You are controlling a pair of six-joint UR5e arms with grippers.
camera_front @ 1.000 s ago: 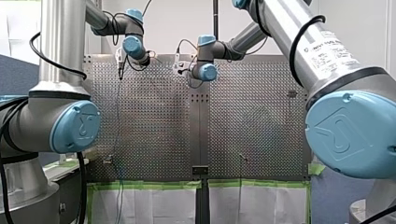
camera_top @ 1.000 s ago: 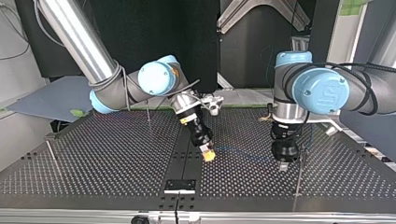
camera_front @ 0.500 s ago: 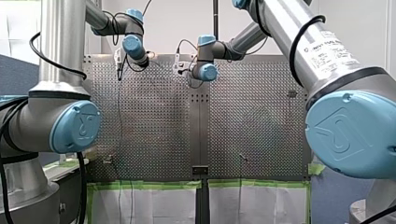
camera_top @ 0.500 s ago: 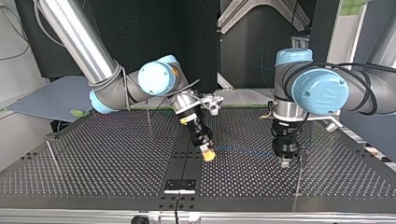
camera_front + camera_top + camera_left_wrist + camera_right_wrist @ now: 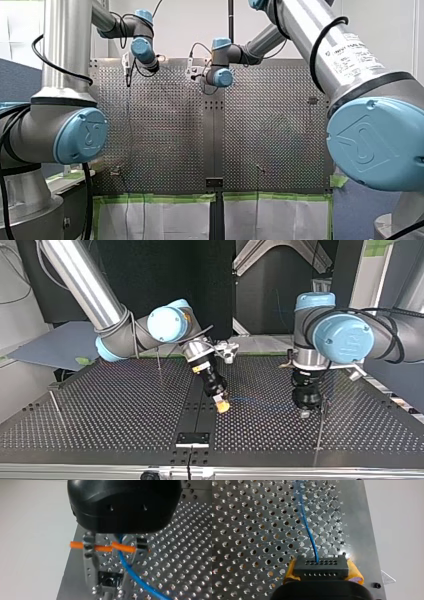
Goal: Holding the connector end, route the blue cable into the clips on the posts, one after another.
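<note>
One connector [image 5: 321, 565] clamped by right hand [image 5: 223, 405]; blue cable [image 5: 308, 530] threads left hand [image 5: 113, 553]

— Obstructions?
— One thin post [image 5: 320, 427], just beside my left gripper [image 5: 304, 414]. One blue cable [image 5: 255, 401], strung from it to my right gripper [image 5: 223, 407].
— Free room?
— Bare table [image 5: 110, 405] at the top view's left.

In the top view, my left gripper [image 5: 305, 412], at the frame's right, has risen slightly off the worktop [image 5: 100, 410] and edged rightward, closer to the thin post [image 5: 323, 407] beside it. In the front view it [image 5: 128, 67] has crept toward the upper edge of the frame. My right gripper [image 5: 222, 405] has barely shifted, up and left in the top view.
</note>
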